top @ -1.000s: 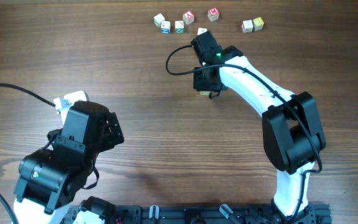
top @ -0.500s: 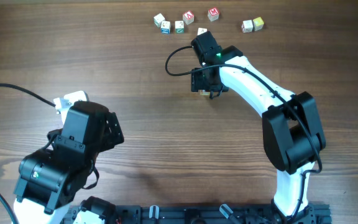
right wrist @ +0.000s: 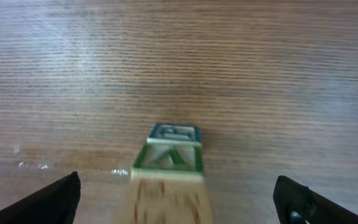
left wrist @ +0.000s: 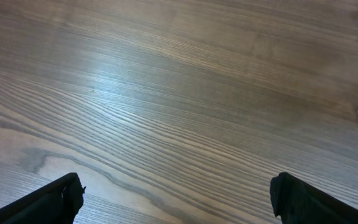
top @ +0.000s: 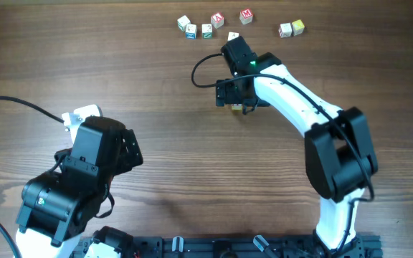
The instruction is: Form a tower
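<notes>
The tower (right wrist: 169, 163) fills the lower middle of the right wrist view. It is a narrow stack of cream cubes: a blue-printed one lowest, a green-framed one above it, and a blurred one with red marks on top. My right gripper (right wrist: 179, 200) is open, its dark fingertips (right wrist: 64, 194) standing wide on either side of the top cube without touching it. From overhead the right gripper (top: 234, 94) covers nearly all of the tower. My left gripper (left wrist: 179, 202) is open over bare wood, holding nothing.
Several loose letter cubes (top: 206, 30) lie in a row near the table's far edge, with a pair (top: 291, 28) further right. One cube (top: 233, 36) sits just behind the right wrist. The left arm (top: 84, 172) is at the near left. A black cable (top: 203, 68) loops beside the right wrist.
The right gripper's jaws have spread from shut on the top cube to wide open, leaving the cube on the stack. The left arm has not moved.
</notes>
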Available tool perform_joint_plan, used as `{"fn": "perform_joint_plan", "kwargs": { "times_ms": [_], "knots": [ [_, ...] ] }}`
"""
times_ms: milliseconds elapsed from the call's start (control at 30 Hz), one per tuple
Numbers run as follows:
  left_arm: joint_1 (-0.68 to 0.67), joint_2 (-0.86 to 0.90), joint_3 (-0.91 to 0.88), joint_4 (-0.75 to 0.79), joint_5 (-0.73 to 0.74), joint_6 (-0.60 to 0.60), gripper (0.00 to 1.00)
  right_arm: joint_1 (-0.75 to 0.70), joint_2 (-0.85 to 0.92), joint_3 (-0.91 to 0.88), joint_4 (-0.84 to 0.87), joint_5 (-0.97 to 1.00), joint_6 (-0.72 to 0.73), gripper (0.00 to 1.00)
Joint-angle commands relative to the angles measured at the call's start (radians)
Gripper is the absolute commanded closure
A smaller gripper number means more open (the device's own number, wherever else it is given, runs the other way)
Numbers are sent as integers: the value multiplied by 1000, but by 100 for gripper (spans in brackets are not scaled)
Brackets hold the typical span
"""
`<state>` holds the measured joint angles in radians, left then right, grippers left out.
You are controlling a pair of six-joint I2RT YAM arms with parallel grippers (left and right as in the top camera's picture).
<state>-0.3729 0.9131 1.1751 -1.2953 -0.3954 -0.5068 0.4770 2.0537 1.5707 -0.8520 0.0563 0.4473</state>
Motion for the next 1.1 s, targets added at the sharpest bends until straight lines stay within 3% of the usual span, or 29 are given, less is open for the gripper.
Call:
{"fn": "perform_joint_plan", "kwargs": {
  "times_ms": [0,333,800,933,1000,1067],
  "knots": [
    [6,0,-3,0,-2,-10,0,0,-191,19,-24,68,-2,1],
    [6,0,-3,0,-2,-10,0,0,-726,19,-269,131,0,0],
    [6,0,-3,0,-2,-10,0,0,-776,19,-279,131,-3,0],
    [6,0,-3,0,-2,-10,0,-3,-776,18,-273,288,0,0],
    [6,0,-3,0,-2,-10,0,-48,-783,18,-234,396,-5,0],
    [6,0,-3,0,-2,-10,0,-166,-815,18,-170,377,-82,0]
  ]
}}
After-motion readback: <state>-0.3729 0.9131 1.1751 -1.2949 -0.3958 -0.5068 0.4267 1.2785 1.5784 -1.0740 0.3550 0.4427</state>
